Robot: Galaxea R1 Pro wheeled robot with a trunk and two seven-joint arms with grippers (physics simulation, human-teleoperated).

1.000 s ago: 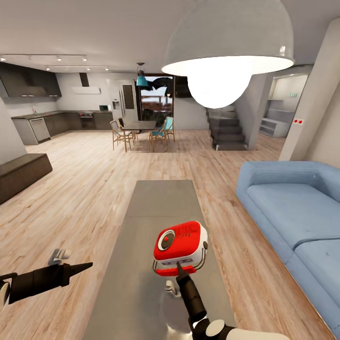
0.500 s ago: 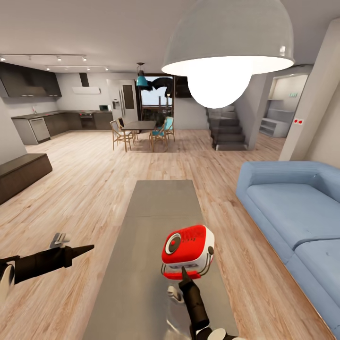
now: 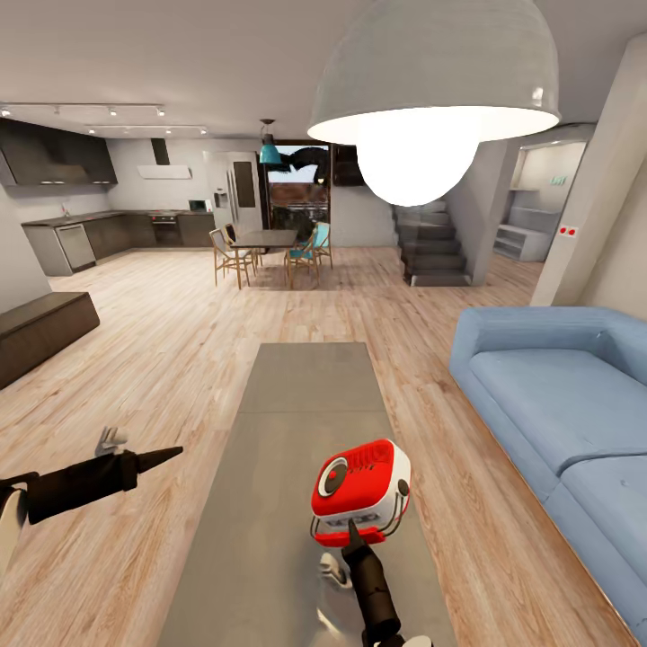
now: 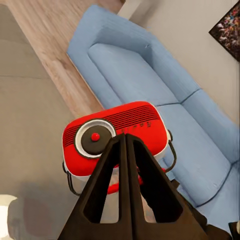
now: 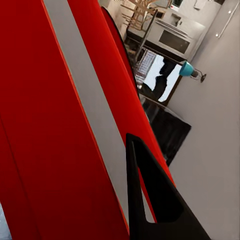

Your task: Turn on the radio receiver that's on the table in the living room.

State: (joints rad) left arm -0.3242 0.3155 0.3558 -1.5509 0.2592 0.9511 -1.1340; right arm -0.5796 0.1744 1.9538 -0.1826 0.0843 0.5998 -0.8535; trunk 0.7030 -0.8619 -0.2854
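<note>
Above grey table (image 3: pixel 305 395), near end: red radio (image 3: pixel 359 490), tilted. Right gripper (image 3: pixel 351 532) fingers apart, gripping radio between them. Left gripper (image 3: pixel 171 451) closed, well apart, idle. Advice: press gently, avoid shoving radio out of right gripper.

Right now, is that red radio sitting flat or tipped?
Tipped: the radio receiver is held above the table, its face angled upward, right tool gripping it.
</note>
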